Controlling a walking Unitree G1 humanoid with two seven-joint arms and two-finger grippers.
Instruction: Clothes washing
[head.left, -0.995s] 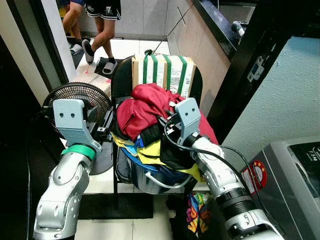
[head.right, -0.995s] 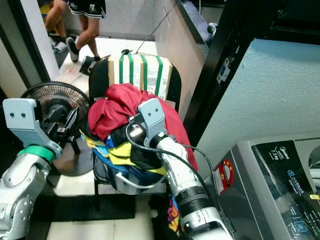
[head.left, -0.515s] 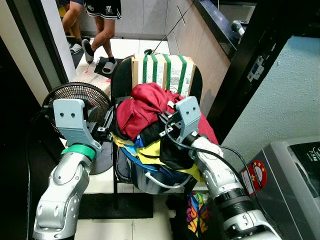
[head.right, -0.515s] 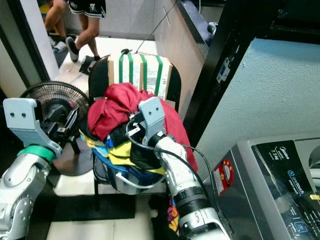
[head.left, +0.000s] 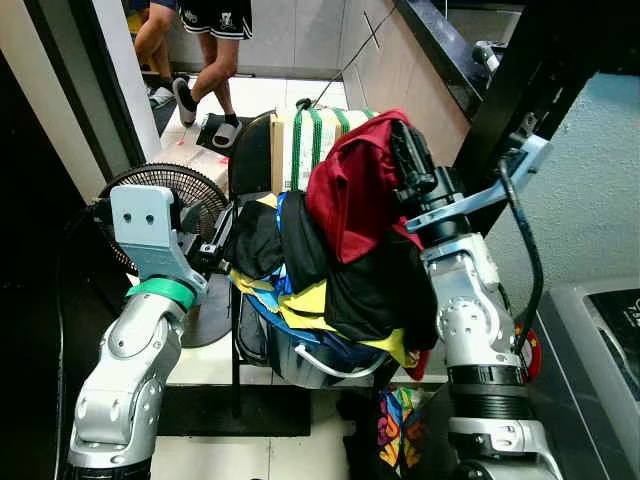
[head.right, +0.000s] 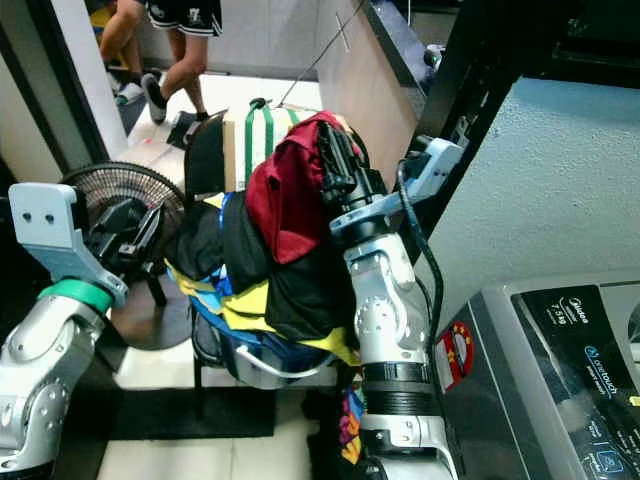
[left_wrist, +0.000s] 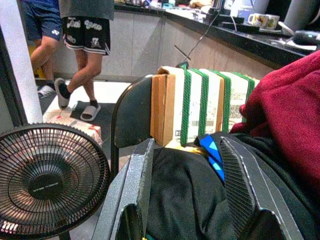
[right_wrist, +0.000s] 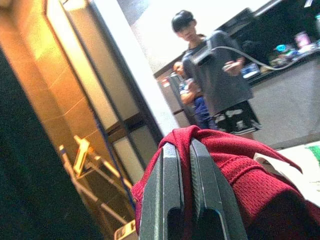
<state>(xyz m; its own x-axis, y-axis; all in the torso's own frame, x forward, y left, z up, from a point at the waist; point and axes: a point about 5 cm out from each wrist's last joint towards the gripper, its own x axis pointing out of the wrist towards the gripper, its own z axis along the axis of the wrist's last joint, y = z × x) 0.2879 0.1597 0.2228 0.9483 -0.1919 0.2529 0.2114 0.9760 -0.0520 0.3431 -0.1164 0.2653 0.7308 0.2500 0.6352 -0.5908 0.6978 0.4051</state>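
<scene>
While your right gripper (head.left: 408, 150) is clamped on the red garment (head.left: 352, 195), lifted above the laundry basket (head.left: 310, 352) on the chair, and your left gripper (left_wrist: 187, 165) waits spread wide beside the pile, you next swing it rightward to the washing machine (head.right: 560, 350).

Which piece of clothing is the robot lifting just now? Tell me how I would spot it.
Find the black chair with the heaped laundry basket on its seat, in front of the taped cardboard box. Above that heap, the right gripper is shut on a dark red garment, hoisted partly clear of the pile. It is the only red piece; the clothes below it are black, yellow and blue.
</scene>
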